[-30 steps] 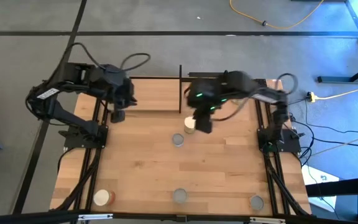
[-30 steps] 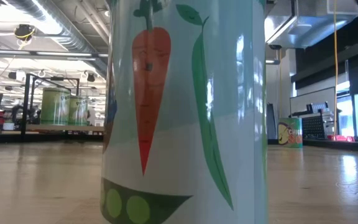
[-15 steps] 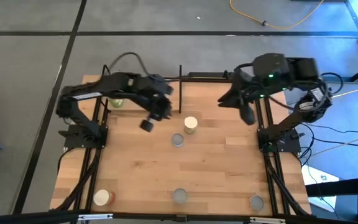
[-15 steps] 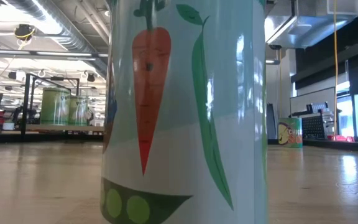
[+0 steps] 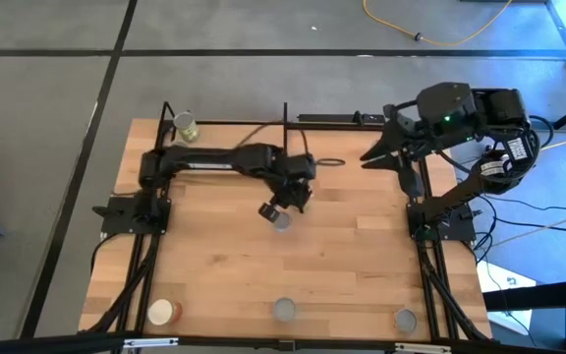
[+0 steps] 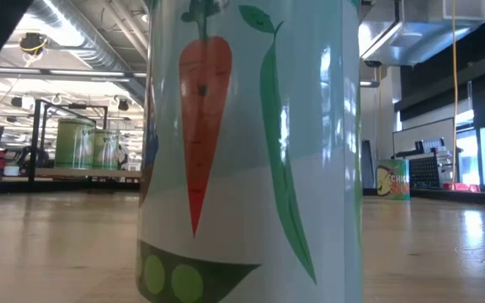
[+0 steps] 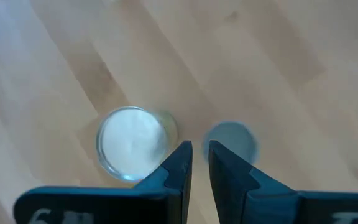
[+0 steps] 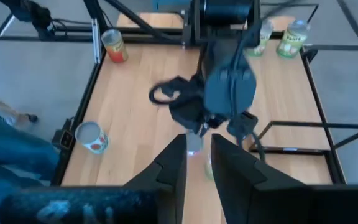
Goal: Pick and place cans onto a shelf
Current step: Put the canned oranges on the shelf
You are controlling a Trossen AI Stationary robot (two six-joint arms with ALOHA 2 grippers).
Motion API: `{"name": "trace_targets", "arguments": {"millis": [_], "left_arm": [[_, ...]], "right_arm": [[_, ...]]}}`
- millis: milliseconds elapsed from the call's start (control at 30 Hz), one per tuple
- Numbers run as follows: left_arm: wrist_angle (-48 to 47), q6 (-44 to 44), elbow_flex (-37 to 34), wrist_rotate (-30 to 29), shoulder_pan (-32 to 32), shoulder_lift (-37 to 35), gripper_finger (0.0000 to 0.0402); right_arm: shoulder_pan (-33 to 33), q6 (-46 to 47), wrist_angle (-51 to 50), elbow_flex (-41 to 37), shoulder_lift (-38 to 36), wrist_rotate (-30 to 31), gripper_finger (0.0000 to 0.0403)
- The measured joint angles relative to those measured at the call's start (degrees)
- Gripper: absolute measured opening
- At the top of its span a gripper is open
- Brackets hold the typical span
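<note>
Two cans stand close together at the table's middle. One silvery top [image 5: 281, 222] shows in the high view; the other is hidden under my left arm. Both tops show in the left wrist view [image 7: 132, 142] [image 7: 230, 140]. My left gripper [image 5: 275, 206] [image 7: 199, 158] hangs over the gap between them, fingers nearly together, touching neither. My right gripper [image 5: 404, 169] [image 8: 197, 163] is held up at the far right edge, fingers nearly together and empty. The shelf [image 5: 226, 147] stands at the far left with green-yellow cans [image 5: 185, 126] [image 6: 89, 143] on its board.
Three more cans stand along the near edge: an orange-white one [image 5: 162, 312], one in the middle [image 5: 283, 310] that fills the low view with a carrot-and-pea label [image 6: 251, 151], and one at the right [image 5: 403, 318]. The shelf's upright post [image 5: 285, 123] rises beside my left arm.
My left gripper has swung from beside the shelf toward the table's right, out over the two cans at the middle. My right gripper has drawn away from the yellow can toward the far right edge. The yellow can stays standing and is now under my left arm.
</note>
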Motion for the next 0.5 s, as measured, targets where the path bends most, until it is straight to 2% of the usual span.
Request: {"name": "trace_targets", "arguments": {"millis": [233,500], "left_arm": [[2.70,0.02,0.00,-2.82,0.04,5.15,0.0047],[3.76,0.36,-0.06,-4.37,0.01,6.71,0.0047]], "right_arm": [[0.00,0.02,-0.80,-0.02,0.00,-0.01,0.0076],[0.00,0.06,-0.80,-0.02,0.01,-0.04,0.0076]]}}
